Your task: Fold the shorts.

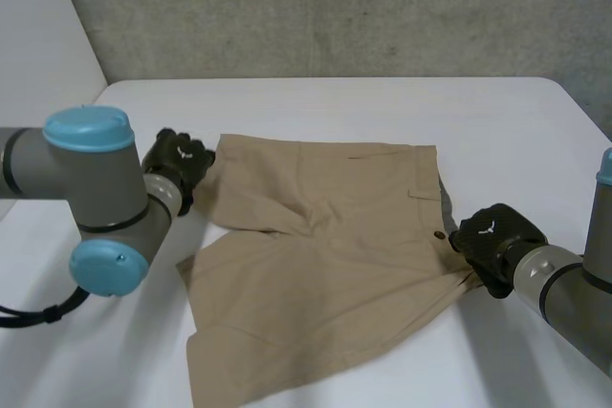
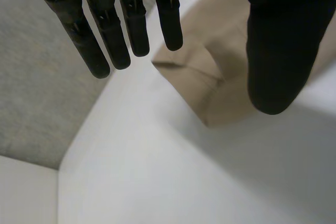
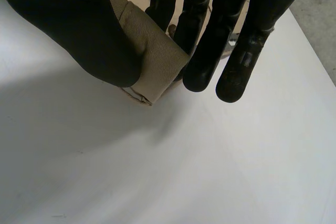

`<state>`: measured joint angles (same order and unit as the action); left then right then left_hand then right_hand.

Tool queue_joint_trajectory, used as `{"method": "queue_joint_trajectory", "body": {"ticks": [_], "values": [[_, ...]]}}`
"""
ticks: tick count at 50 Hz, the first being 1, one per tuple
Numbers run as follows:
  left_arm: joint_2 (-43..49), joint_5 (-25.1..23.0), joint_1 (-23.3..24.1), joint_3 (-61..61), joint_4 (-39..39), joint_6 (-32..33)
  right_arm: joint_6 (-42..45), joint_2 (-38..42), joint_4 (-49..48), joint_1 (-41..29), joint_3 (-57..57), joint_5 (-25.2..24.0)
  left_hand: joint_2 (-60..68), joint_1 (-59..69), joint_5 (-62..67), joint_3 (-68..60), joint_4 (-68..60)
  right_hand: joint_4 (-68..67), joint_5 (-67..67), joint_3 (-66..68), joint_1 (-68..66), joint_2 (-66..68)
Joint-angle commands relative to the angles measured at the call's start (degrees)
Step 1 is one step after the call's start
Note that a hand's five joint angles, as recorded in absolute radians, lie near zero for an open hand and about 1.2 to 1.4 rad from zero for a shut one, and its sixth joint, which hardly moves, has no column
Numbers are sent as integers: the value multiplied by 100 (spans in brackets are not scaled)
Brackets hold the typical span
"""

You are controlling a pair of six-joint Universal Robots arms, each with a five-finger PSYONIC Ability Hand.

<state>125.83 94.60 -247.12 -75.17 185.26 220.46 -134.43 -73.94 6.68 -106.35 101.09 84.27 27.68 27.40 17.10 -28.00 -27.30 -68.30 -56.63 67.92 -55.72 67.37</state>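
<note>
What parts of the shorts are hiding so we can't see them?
Head view: the right hand covers the edge of the shorts it pinches; the picture's bottom edge cuts off one leg's corner.
Left wrist view: the thumb of the left hand hides part of the cloth corner under it.
Right wrist view: thumb and fingers hide the waistband past the pinched corner.

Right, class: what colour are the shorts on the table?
Plain tan, khaki-like; the shorts show best in the head view.
</note>
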Motion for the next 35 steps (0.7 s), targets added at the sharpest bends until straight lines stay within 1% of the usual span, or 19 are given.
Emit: {"method": "queue_joint_trajectory", "body": {"ticks": [1,3,6,11,15,16,19,20,21,23,26,27,28,31,35], "values": [[20,-598,120,380,28,-686,-5,-6,-27,27,8,2,439,467,497,-407,-477,-1170,-1337,1208,-2428,1263],[247,-941,111,564,28,-994,-5,-6,-27,27,25,2,507,535,565,-475,-545,-1170,-1337,1208,-2428,1263],[591,-1180,111,872,-25,-1277,-5,-6,-27,27,43,-7,809,838,868,-778,-847,-1170,-1337,1208,-2428,1263],[969,-1190,23,1224,-200,-1312,4,3,-36,27,60,-7,961,990,1020,-930,-999,-1170,-1337,1208,-2428,1263],[1145,-1190,-21,1435,-560,-1303,4,-6,-36,44,60,-16,1012,1040,1070,-980,-1050,-1170,-1337,1208,-2428,1263],[1189,-1172,-56,1470,-735,-1295,4,-6,-44,44,60,-16,1079,1107,1137,-1047,-1117,-1170,-1337,1208,-2428,1263],[1225,-1155,-126,1506,-929,-1303,4,-6,-44,53,52,-16,1431,1459,1489,-1399,-1469,-1170,-1337,1208,-2428,1263],[1242,-1137,-179,1506,-1000,-1303,4,-6,-44,45,52,-16,2781,2810,2840,-2750,-2819,-1170,-1337,1208,-2428,1263],[1242,-1119,-196,1506,-1009,-1303,4,-6,-44,53,52,-16,3528,3556,3586,-3496,-3566,-1170,-1337,1208,-2428,1263],[1225,-980,-249,1497,-1000,-1295,4,-6,-44,45,52,-16,5225,5253,5283,-5193,-5263,-1170,-1337,1208,-2428,1263],[1181,-663,-284,1453,-1009,-1268,4,-6,-44,44,52,-16,5232,5260,5290,-5200,-5270,-1170,-1337,1208,-2428,1263],[1146,-410,-285,1409,-1000,-1225,4,-6,-44,44,52,-16,5232,5260,5290,-5200,-5270,-1170,-1337,1208,-2428,1263],[1146,-286,-285,1383,-1000,-1190,4,-6,-44,36,52,-16,5232,5260,5290,-5200,-5270,-1170,-1337,1208,-2428,1263],[1032,13,-285,1147,-974,-1067,4,-6,-44,36,52,-7,5232,5260,5290,-5200,-5270,-1170,-1337,1208,-2428,1263],[777,15,-293,734,-895,-795,4,-6,-36,18,52,2,5232,5260,5290,-5200,-5270,-1170,-1337,1208,-2428,1263]]}}
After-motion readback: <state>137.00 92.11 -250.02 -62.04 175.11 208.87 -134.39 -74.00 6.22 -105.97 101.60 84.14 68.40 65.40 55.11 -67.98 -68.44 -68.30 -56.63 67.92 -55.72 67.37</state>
